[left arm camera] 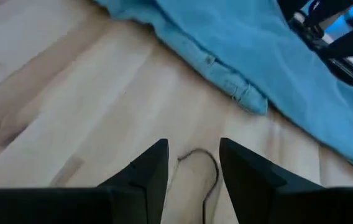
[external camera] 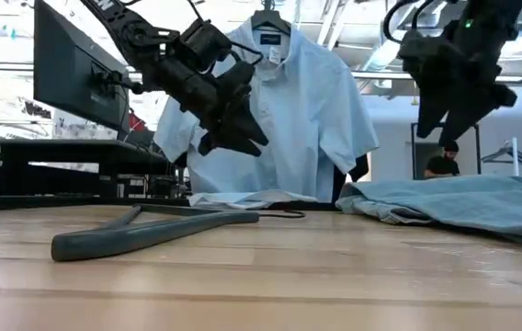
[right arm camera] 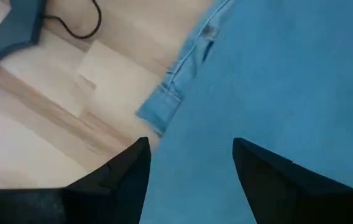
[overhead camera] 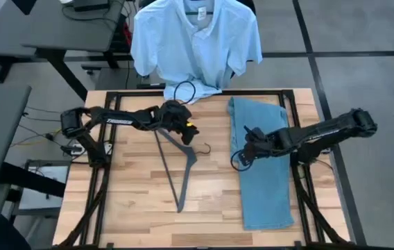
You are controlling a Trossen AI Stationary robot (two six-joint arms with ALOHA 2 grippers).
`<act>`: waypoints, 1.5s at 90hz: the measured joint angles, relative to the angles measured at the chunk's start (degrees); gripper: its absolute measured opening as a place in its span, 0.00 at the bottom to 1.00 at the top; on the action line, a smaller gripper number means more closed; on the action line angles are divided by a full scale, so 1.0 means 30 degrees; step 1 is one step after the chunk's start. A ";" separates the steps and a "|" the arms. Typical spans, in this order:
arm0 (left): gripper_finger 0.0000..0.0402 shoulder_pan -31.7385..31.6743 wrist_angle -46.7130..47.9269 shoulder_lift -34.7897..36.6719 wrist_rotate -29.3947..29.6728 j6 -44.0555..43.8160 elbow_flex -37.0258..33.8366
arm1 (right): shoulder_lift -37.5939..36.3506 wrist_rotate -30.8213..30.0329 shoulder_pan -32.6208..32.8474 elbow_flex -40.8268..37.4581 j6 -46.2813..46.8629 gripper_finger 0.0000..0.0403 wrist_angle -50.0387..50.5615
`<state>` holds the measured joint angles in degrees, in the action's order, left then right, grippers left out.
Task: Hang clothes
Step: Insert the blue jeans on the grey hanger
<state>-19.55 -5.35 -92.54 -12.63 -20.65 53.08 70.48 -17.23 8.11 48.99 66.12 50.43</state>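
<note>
Light blue jeans (overhead camera: 263, 163) lie flat along the right half of the table, waist toward the far edge. A grey hanger (overhead camera: 180, 170) lies on the wood at mid-table, its wire hook (left arm camera: 204, 165) pointing toward the jeans. A pale blue collared shirt (overhead camera: 193, 42) hangs on a hanger beyond the far edge, its hem resting on that edge. My left gripper (overhead camera: 190, 132) hovers open above the hanger's hook, well clear of the table (external camera: 233, 129). My right gripper (overhead camera: 241, 158) hovers open above the jeans' left edge (right arm camera: 158, 115).
Black frame rails (overhead camera: 290, 97) run along the table's far edge and both sides. Bare wood (overhead camera: 134, 201) lies left of and in front of the hanger. A desk with a monitor (external camera: 73, 69) stands off to the left, and a person (external camera: 442, 161) is far behind the table.
</note>
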 joint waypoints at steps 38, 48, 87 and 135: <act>0.32 -0.0053 0.2670 0.1002 -0.0121 0.4373 0.0000 | 0.0550 0.0376 -0.4073 -0.0744 0.0954 0.51 -0.3557; 0.32 -0.0045 0.2487 0.1002 -0.0113 0.4495 0.0000 | 0.1830 0.1236 -0.4395 -0.0748 0.0691 0.50 -0.3803; 0.32 -0.0034 0.2581 0.1002 -0.0102 0.5174 -0.0007 | 0.6882 0.2814 -0.3492 -0.0244 -0.0532 0.48 -0.2286; 0.32 -0.0038 0.2690 0.0995 -0.0070 0.7100 -0.0015 | 0.6914 0.2783 -0.3928 -0.0147 -0.1655 0.21 -0.1392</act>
<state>-19.66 2.72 -89.56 -12.84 0.65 53.04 91.22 -8.88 -3.67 48.56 61.16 46.26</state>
